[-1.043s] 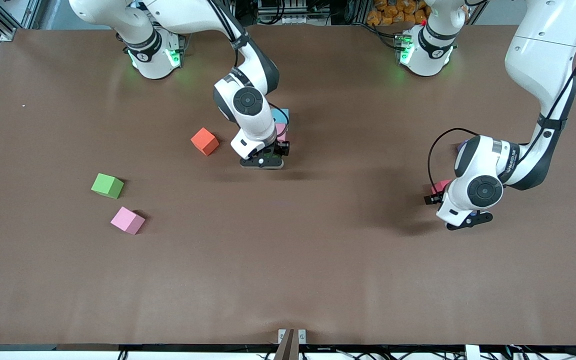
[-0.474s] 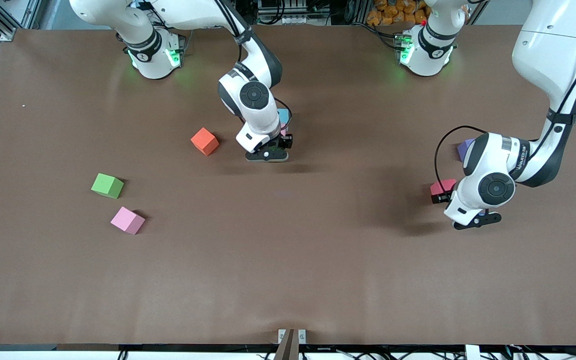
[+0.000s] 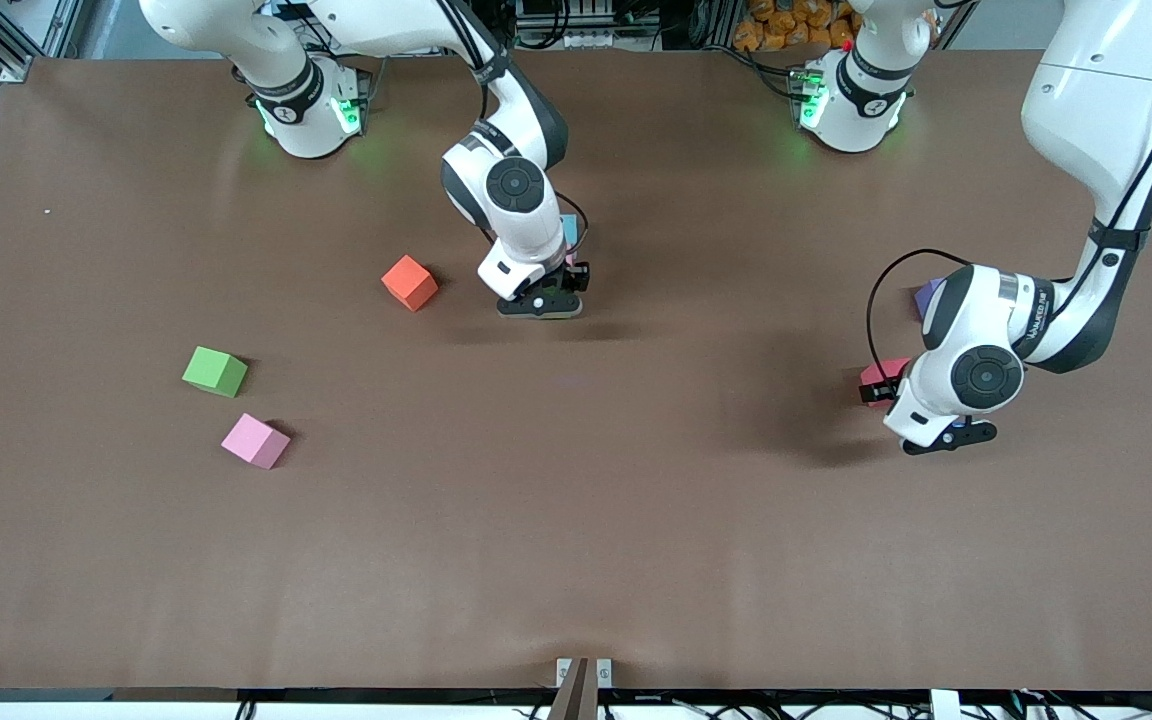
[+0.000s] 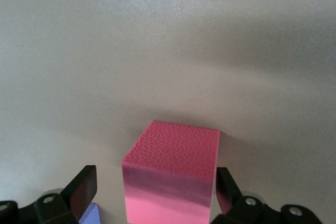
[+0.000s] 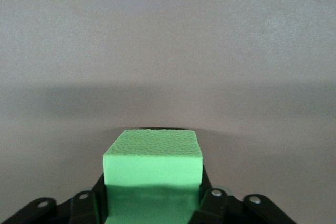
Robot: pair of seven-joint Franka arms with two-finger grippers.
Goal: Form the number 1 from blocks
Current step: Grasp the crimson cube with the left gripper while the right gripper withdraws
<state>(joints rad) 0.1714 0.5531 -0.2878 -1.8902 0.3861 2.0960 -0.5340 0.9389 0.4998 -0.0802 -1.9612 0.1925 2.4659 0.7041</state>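
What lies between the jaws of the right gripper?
A small matte green cube sits between the right gripper's jaws. Its top and one side show; its lower part and the table beneath are covered.

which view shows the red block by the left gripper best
The left wrist view: the red block fills the space between the open fingers of the left gripper, top and one side plain. The front view shows only a sliver of it beside the wrist. The right wrist view shows none of it, only a green block.
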